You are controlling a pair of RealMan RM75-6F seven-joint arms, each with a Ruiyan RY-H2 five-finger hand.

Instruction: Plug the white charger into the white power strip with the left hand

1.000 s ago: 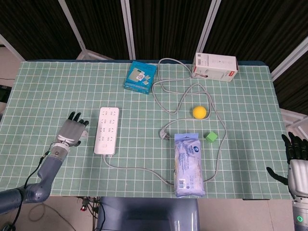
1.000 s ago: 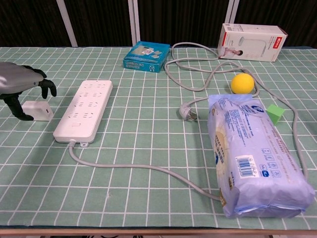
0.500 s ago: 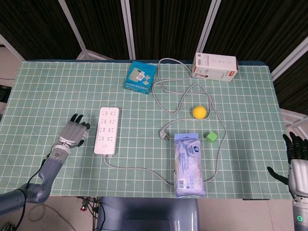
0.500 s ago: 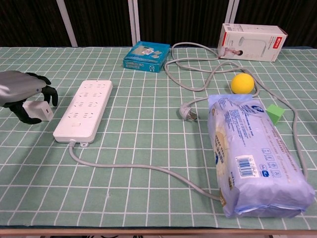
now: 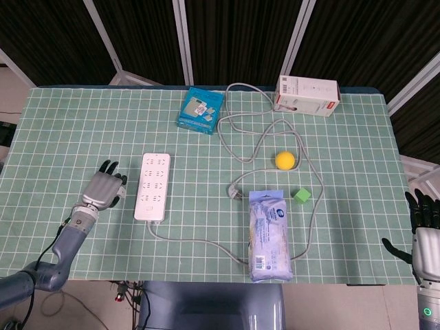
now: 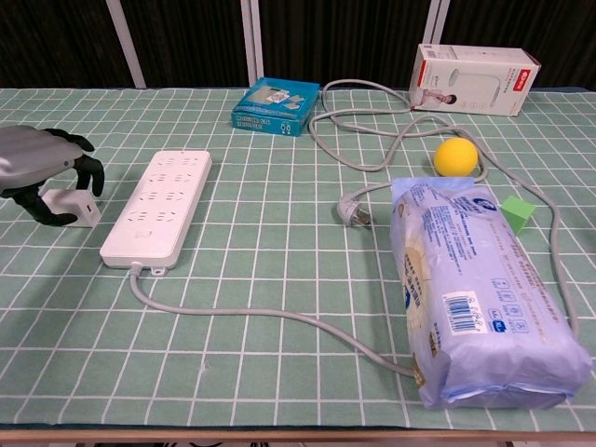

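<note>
The white charger [image 6: 78,207] is a small block at the table's left side, just left of the white power strip [image 6: 158,205]. My left hand [image 6: 35,166] is over it, thumb on its near side and fingers curled down on its far side, gripping it low at the table. In the head view the left hand [image 5: 103,190] covers the charger and lies beside the power strip [image 5: 152,186]. My right hand [image 5: 425,230] hangs off the table's right edge with fingers apart and nothing in it.
The strip's grey cable [image 5: 199,240] runs right to a pack of wipes [image 5: 269,234]. A loose grey plug [image 5: 236,191], yellow ball [image 5: 284,160] and green cube [image 5: 301,195] lie mid-right. A blue box [image 5: 201,110] and a white-and-red box [image 5: 307,95] stand at the back.
The left hand stayed at the charger and its fingers curled around the block. The charger shifted slightly. The right hand stayed put.
</note>
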